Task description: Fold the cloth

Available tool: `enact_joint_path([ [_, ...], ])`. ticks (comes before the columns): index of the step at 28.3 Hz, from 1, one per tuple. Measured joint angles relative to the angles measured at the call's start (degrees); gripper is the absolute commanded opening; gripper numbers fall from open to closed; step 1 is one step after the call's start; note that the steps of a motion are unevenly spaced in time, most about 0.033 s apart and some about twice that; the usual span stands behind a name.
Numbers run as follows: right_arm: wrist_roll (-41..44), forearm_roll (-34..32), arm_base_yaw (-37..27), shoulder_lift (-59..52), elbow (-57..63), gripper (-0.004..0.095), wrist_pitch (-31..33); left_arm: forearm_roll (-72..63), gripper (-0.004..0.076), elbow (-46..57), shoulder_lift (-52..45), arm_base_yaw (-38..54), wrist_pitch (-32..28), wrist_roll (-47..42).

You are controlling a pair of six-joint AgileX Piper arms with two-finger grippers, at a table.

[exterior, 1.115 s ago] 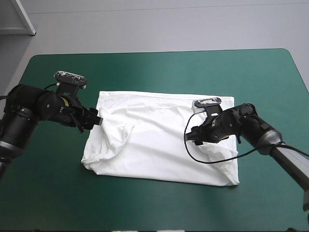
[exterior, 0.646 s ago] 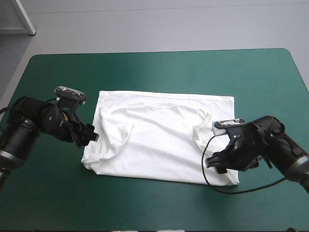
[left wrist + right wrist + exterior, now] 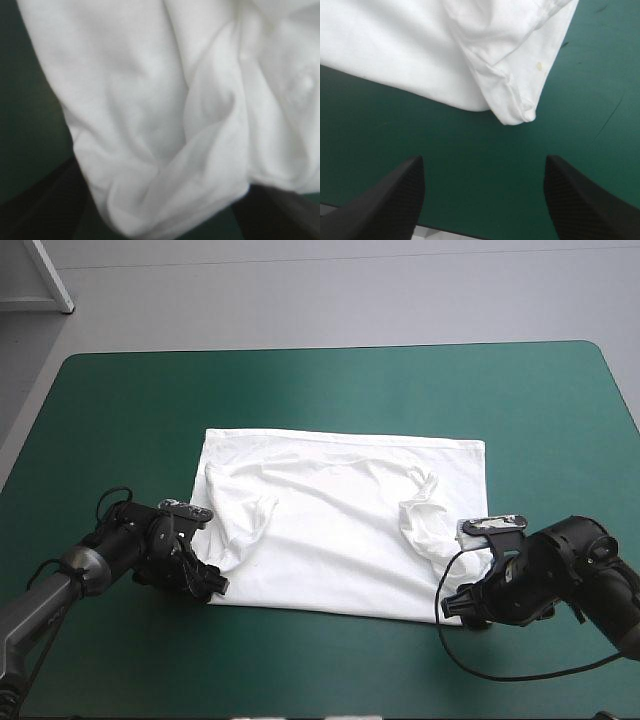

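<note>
- the t-shirt [image 3: 340, 540] is laid flat at the middle of the worktop [image 3: 120, 390], on the teal-green cover. both sleeves [image 3: 425, 510] are turned in onto the body.
- the left end effector [image 3: 160, 175] is set low at the shirt's near left corner [image 3: 150, 210]. its black fingers are spread, and the bunched cloth lies between them, not seen to be pinched.
- the right end effector [image 3: 483, 159] is likewise spread. the near right corner [image 3: 520, 112] lies just ahead of it, apart from both fingers.
- the placing is judged to be for a paired pick: one corner for each arm, so the near hem can be raised and carried over toward the far edge.
- no obstacle is noted beside the shirt.
- the likely hindrances are judged to be in the cloth itself: a thick rolled seam at the right corner and heaped folds at the left. too few or too many layers may be taken.
</note>
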Motion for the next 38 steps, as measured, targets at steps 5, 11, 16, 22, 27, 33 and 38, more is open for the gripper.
enact_joint_path([
  [5,-0.27,0.28,0.00,1.80,0.94,0.0647,-1.80,-3.62,0.0164,-0.55,1.35,0.05,0.95,0.31],
  [11,-2.13,1.08,0.00,8.62,5.33,0.0647,-8.97,-7.10,-0.0008,-0.59,1.44,0.00,0.30,0.63],
  [16,-2.37,1.29,0.00,14.12,6.45,0.0638,-15.28,-7.25,-0.0008,-0.59,1.44,0.00,0.30,0.63],
  [22,-2.27,0.08,0.00,16.92,5.35,0.0330,-14.76,-7.25,-0.0008,-0.67,1.48,0.00,0.26,1.15],
  [27,-2.47,-3.35,0.00,18.07,4.84,-0.0015,-13.55,-6.96,-0.0008,-0.68,1.12,0.00,0.02,1.15],
  [33,-2.11,-3.35,0.00,16.11,5.14,-0.0019,-15.45,-2.19,-0.0008,-3.58,-0.01,-0.23,0.71,-0.01],
  [38,-1.47,-1.29,0.14,12.00,3.24,-0.0019,-17.16,0.75,-0.0008,-12.37,-0.83,-0.23,7.55,1.21],
])
